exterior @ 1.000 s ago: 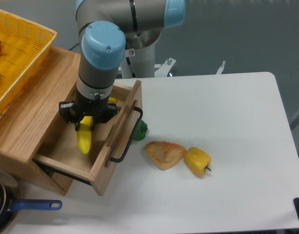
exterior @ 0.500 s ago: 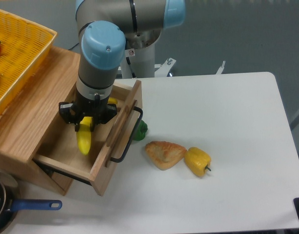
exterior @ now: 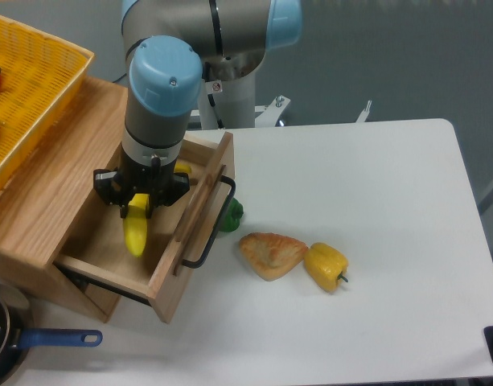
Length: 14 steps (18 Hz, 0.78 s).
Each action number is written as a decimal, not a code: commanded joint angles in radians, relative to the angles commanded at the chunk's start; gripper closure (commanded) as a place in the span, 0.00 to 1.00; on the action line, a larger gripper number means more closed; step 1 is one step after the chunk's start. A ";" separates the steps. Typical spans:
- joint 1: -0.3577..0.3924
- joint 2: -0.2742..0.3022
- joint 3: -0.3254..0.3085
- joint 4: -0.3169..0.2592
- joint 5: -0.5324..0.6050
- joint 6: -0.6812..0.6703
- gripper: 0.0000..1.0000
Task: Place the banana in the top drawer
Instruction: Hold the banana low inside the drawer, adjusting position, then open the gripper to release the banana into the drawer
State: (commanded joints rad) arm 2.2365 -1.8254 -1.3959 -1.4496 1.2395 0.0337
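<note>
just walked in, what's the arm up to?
The gripper holds the banana over the open top drawer, with the banana hanging down into the drawer box. It is not released yet. On the table beside the drawer lie a pastry, a yellow pepper and a green item partly hidden behind the drawer front.

Pepper [exterior: 326, 267]; pastry [exterior: 270, 253]; basket [exterior: 45, 76]
</note>
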 joint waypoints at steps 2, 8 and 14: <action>0.000 0.000 -0.002 0.000 0.000 0.000 0.58; 0.000 0.002 -0.006 0.000 0.017 0.000 0.54; -0.009 0.006 -0.006 0.012 0.037 0.012 0.49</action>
State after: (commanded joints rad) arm 2.2273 -1.8193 -1.4021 -1.4374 1.2763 0.0460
